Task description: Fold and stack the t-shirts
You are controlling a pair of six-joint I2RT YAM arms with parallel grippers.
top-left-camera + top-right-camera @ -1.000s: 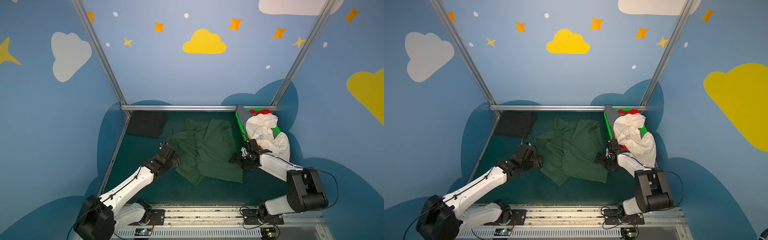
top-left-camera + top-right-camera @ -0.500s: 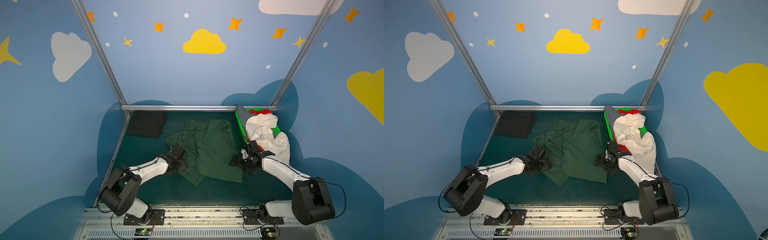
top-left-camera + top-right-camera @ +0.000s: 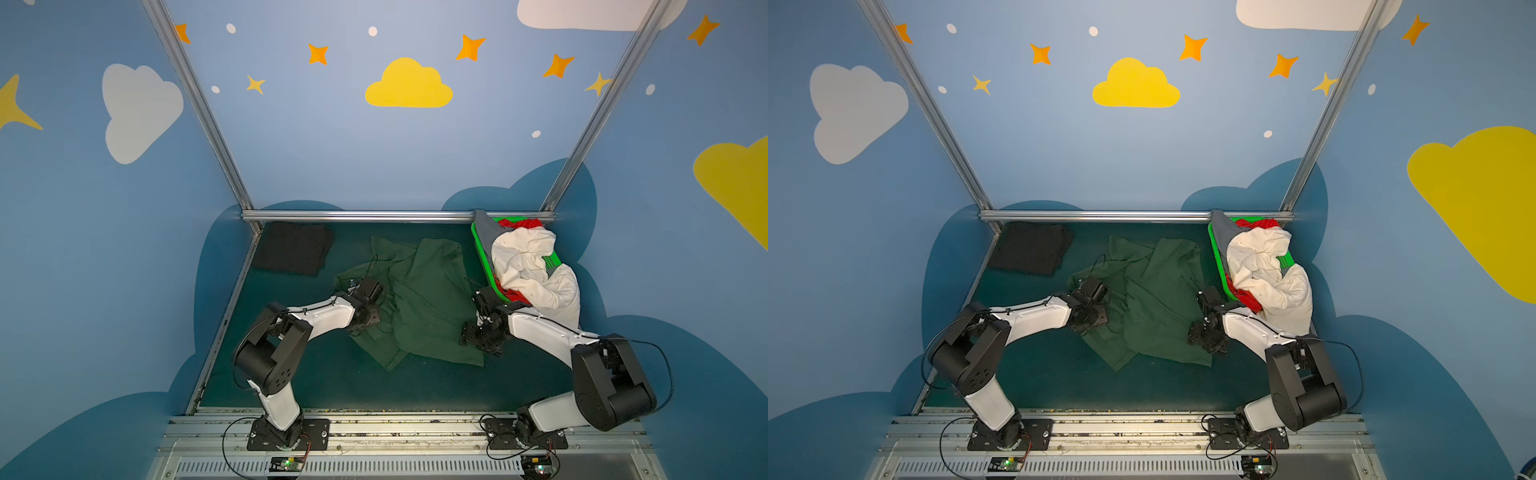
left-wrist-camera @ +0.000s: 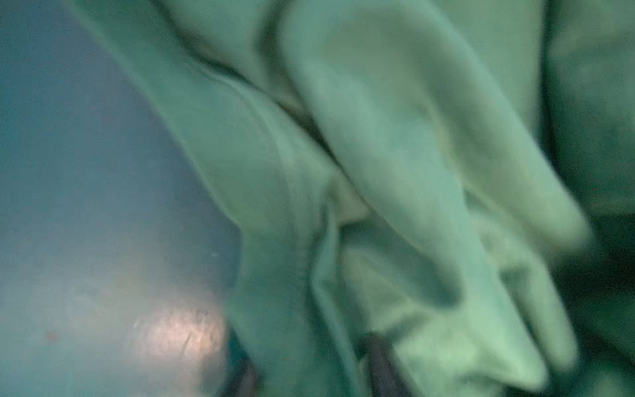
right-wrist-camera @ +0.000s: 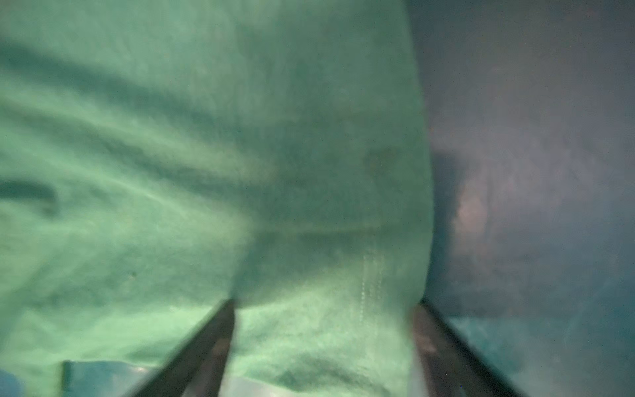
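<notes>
Step in hand, as judged: securing the crumpled dark green t-shirt (image 3: 424, 303), which lies on the bench just beside the basket (image 3: 482, 259). Right claw (image 3: 467, 337), near the basket, straddles the hem with jaws apart. Left claw (image 3: 384, 309), on the shirt's far side from the basket, is buried in folds; its grip cannot be told. Next move likely calls for firm pinches, then spreading the shirt flat.

In both top views I get soft, even light from overhead: the walls (image 3: 374, 166) read bright, the table (image 3: 332, 382) dim, with only faint shadows. The frame posts (image 3: 199, 108) splay outward towards the edges. Both wrist views are blurred and out of focus. The green shirt (image 4: 378, 172) looks washed pale, and a warm glare patch (image 4: 178, 337) sits on the table beside it.
</notes>
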